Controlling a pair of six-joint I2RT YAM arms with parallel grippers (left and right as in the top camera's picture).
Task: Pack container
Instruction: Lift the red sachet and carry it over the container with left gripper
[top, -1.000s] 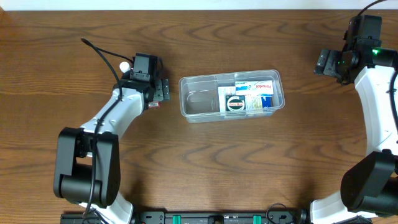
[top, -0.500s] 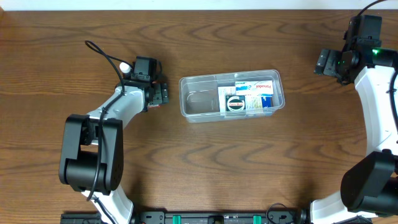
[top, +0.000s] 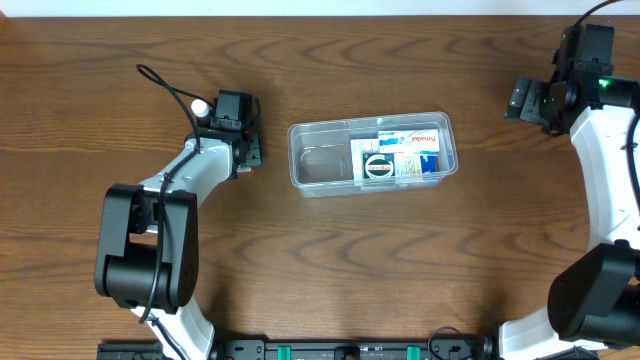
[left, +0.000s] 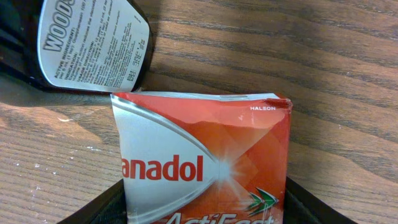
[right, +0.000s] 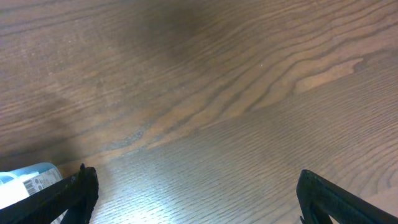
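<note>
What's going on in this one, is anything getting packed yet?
The left gripper has its jaws against both sides of a red Panadol ActiFast box lying on the table, beside a dark bottle. The clear container sits mid-table with several small boxes already in its right half; its left half is empty. The right gripper hangs open over bare wood at the far right, holding nothing.
</note>
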